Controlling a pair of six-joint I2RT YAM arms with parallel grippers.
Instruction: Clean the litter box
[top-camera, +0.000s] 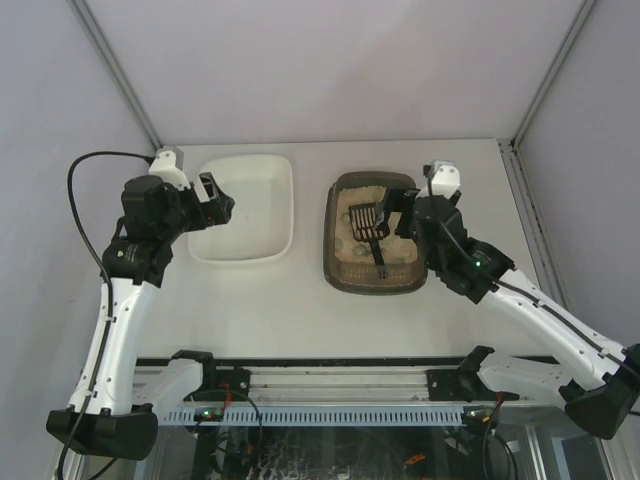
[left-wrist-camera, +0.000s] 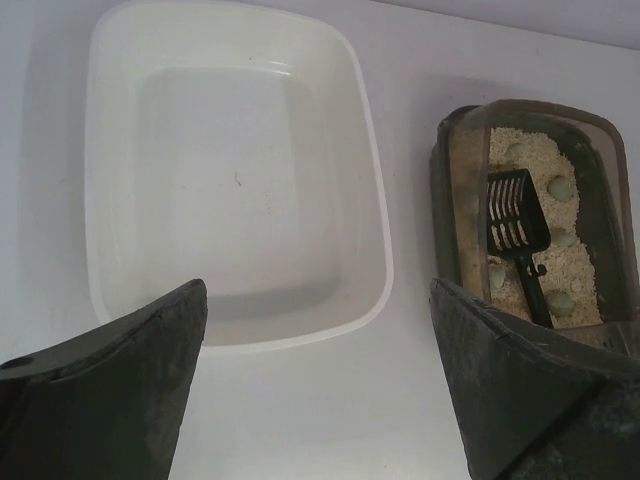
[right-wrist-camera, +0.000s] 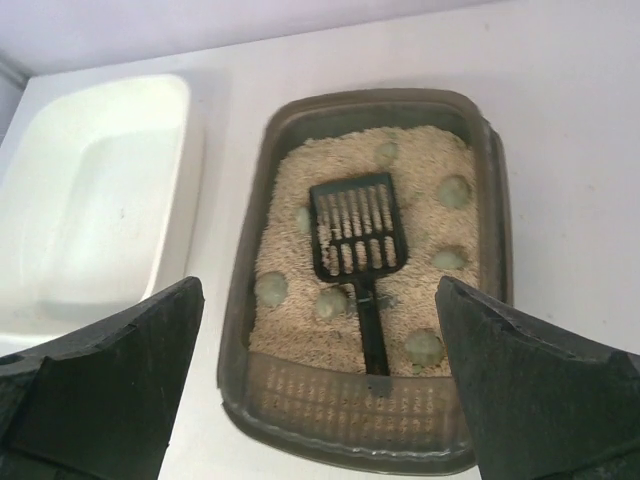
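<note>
Right gripper hangs wide and empty over the litter box; scoop lies just ahead and below, handle pointing back toward it; left gripper, also wide, is farther off.

Likely lab: white framed booth

On the white flat counter, the white rounded rectangular plastic tub sits to the left. The dark brown translucent rectangular plastic litter box sits to the right, near the tub but apart from it. A black slotted plastic scoop lies on the beige sandy litter in the box, with its head toward the far end and its handle toward the near end. Pale round lumps lie in the litter around it.
</note>
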